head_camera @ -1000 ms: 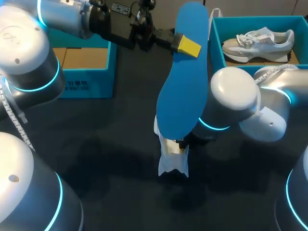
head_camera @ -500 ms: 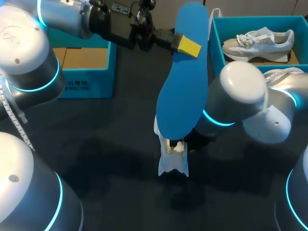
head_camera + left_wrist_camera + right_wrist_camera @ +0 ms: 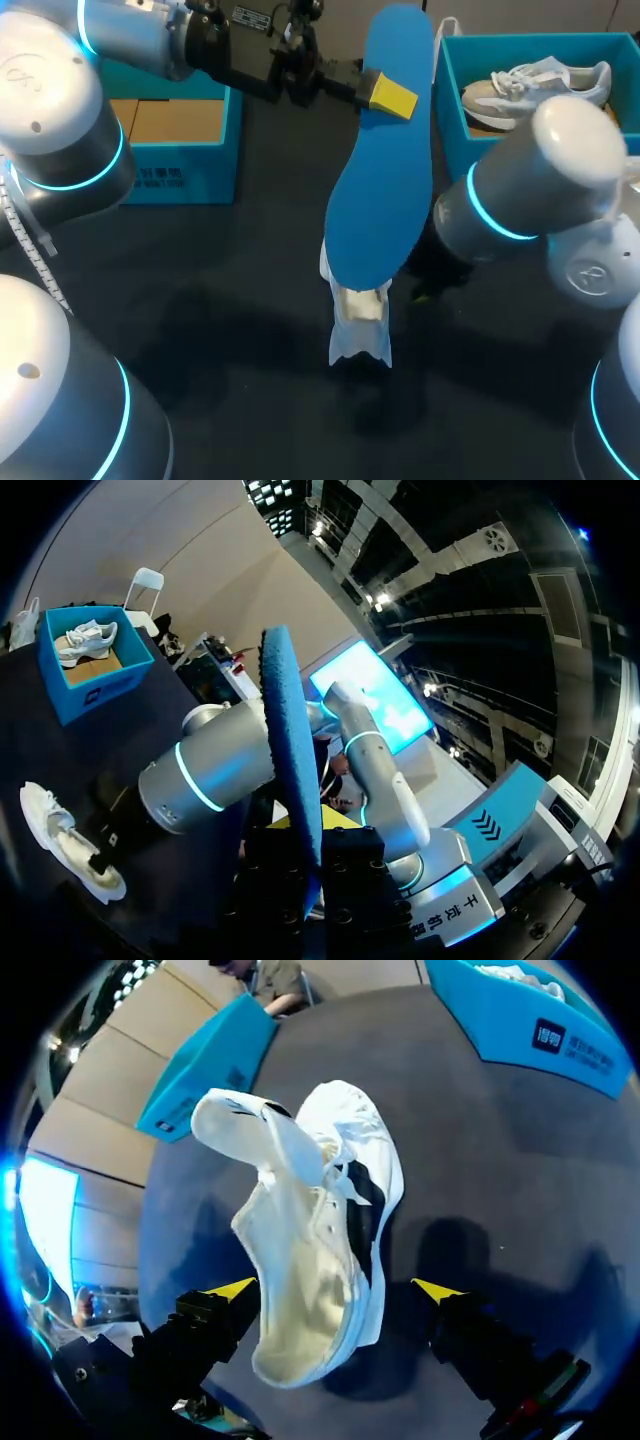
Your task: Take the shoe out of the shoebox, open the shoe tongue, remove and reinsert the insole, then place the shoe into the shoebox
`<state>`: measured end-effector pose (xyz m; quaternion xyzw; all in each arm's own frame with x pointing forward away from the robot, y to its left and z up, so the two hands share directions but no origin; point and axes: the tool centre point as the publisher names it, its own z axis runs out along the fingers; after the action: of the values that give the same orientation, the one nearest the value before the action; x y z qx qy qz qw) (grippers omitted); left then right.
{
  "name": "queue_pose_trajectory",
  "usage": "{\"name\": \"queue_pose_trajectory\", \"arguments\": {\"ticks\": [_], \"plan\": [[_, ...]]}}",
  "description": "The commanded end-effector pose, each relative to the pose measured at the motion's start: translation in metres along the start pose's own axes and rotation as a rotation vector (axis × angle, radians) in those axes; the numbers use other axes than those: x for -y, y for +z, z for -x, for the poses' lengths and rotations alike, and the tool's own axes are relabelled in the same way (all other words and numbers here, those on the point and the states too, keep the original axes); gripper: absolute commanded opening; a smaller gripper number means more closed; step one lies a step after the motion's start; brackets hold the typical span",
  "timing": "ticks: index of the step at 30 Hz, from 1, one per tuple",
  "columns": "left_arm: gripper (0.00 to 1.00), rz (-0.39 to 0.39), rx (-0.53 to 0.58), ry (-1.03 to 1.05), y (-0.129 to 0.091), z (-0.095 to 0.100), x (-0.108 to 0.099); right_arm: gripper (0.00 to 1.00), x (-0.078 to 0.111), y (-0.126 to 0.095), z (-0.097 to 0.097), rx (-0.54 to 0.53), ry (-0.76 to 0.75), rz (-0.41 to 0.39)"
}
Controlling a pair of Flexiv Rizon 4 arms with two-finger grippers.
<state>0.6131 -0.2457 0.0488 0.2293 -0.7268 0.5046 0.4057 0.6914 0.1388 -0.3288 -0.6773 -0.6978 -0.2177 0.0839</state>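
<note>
The white low-top sneaker (image 3: pixel 358 325) lies on the dark counter (image 3: pixel 240 290) near its middle, outside any box. Its opening is bare and cream inside, and its tongue (image 3: pixel 240 1125) is pulled up and away from the opening. The long blue foam insole (image 3: pixel 380 180) stands over the sneaker, stretching toward 12 o'clock and hiding its far end in the head view. The left end effector (image 3: pixel 390 97) pinches the insole near its upper end, coming in from 10 o'clock. The right end effector (image 3: pixel 333 1288) hovers low by the sneaker with its yellow tips spread wide. The sneaker sits between them, with a gap at one tip. At 1 o'clock from the sneaker is the open blue cardboard shoebox (image 3: pixel 450 100), holding a grey-and-white sneaker (image 3: pixel 540 88). A second open blue box (image 3: pixel 185 160) sits at 10 o'clock.
</note>
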Motion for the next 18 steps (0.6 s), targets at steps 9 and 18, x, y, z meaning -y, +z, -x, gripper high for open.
{"name": "queue_pose_trajectory", "arguments": {"ticks": [9, 18], "plan": [[0.0, 0.001, 0.002, 0.0, 0.001, 0.0, 0.0, 1.0, 0.001, -0.025, 0.007, -0.094, -0.037, 0.009], [0.0, 0.001, 0.002, 0.0, 0.001, 0.0, 0.0, 1.0, -0.001, -0.037, 0.001, -0.166, -0.018, 0.041]]}}
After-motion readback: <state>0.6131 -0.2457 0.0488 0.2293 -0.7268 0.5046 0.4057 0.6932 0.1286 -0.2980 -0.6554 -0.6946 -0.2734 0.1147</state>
